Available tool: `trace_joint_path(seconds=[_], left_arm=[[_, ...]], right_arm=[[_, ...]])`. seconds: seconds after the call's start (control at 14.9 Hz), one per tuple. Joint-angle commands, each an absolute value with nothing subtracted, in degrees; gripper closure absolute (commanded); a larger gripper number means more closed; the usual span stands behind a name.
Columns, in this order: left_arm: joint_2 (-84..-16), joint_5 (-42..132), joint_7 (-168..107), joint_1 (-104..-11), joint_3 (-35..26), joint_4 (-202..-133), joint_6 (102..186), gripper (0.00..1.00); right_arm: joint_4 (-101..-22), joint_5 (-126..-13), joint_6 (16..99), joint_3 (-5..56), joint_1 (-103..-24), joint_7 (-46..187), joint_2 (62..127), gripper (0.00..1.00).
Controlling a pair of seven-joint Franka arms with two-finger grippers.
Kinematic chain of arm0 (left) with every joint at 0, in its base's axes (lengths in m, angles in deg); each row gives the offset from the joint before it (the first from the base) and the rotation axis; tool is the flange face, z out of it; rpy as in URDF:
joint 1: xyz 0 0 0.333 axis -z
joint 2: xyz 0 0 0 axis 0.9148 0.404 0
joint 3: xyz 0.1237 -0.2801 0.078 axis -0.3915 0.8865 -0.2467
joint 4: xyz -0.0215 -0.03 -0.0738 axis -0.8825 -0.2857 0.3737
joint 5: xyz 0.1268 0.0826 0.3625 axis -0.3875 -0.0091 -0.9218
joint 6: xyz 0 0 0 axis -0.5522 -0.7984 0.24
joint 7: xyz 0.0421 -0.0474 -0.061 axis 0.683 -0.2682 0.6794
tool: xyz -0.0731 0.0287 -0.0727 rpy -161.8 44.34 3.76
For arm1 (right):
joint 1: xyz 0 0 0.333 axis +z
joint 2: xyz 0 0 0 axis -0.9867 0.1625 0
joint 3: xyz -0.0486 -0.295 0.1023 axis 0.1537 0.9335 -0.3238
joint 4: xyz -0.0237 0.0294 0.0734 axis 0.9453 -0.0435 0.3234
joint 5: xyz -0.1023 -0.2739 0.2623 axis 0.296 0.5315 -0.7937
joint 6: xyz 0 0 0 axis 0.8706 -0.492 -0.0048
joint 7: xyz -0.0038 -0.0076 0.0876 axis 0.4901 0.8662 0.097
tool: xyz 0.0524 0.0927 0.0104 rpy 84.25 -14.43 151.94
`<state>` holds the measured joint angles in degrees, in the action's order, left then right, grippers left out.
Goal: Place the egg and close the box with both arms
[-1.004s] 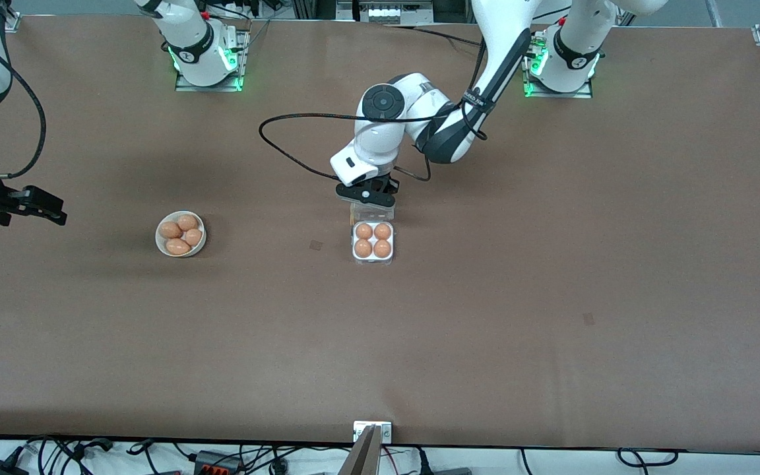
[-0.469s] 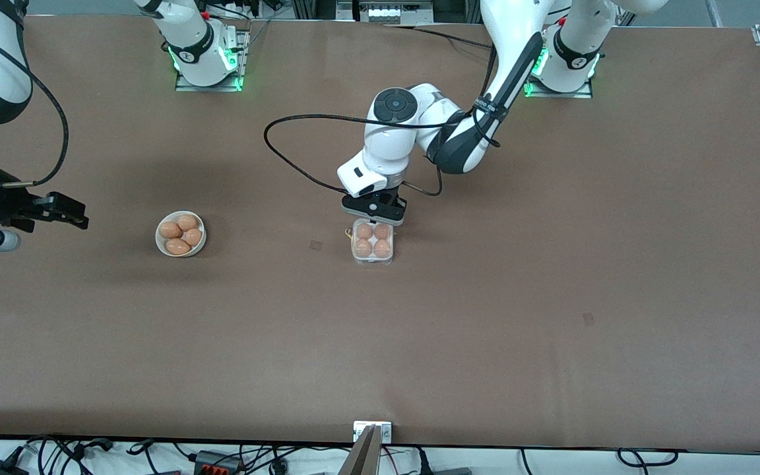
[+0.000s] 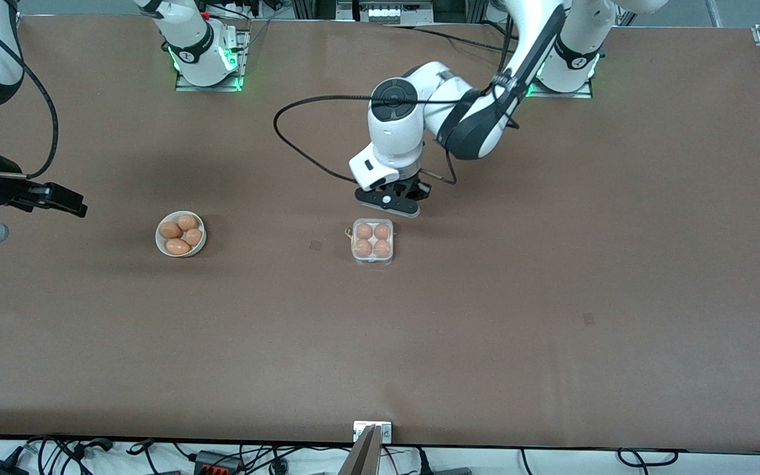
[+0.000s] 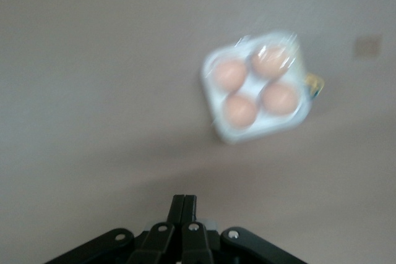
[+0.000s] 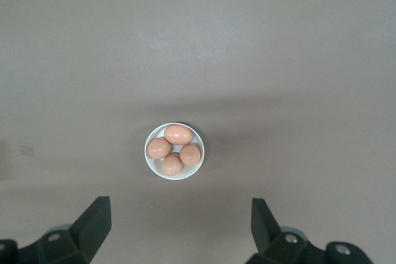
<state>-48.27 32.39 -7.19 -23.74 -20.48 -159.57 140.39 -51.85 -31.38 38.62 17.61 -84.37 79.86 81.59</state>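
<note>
Now the box (image 3: 373, 241) sits mid-table, lid down over four eggs, so the left hand (image 3: 393, 201), fingers pinched together and empty above its edge, should clear up and away, while the right hand (image 3: 57, 198) waits wide open near the bowl (image 3: 181, 233).

A wide brown table (image 3: 551, 297) fills the view under even light. Along its near edge lie black cables (image 3: 57, 452) on a pale floor, with a metal bracket (image 3: 372, 432) at mid-edge.

White arms (image 3: 413, 125), grey joints, black cables.
</note>
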Motion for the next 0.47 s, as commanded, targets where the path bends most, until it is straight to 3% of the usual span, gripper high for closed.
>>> trace_joint_path(seconds=[0.0,0.07,0.2,0.27,0.4], left_arm=[[-52.9,31.0,-10.4,-24.1,-20.6,-160.4,128.8,0.84],[-54.0,31.0,-12.2,-25.2,-20.7,-160.1,125.7,0.62],[-55.9,30.9,-17.0,-27.3,-20.6,-159.3,122.4,0.07],[-57.0,31.0,-18.1,-28.5,-20.7,-159.1,122.1,0.0],[-59.0,31.0,-19.1,-32.0,-20.6,-157.7,119.3,0.0]], right_arm=[[-51.3,-31.7,37.7,17.8,-84.9,77.3,81.7,0.0],[-51.2,-31.8,37.9,17.8,-84.9,77.2,81.7,0.0],[-51.2,-31.7,37.8,17.9,-85.0,77.2,81.7,0.0],[-51.1,-31.7,37.8,17.9,-85.0,77.3,81.7,0.0],[-51.1,-31.8,37.8,17.9,-84.9,78.1,81.7,0.0]])
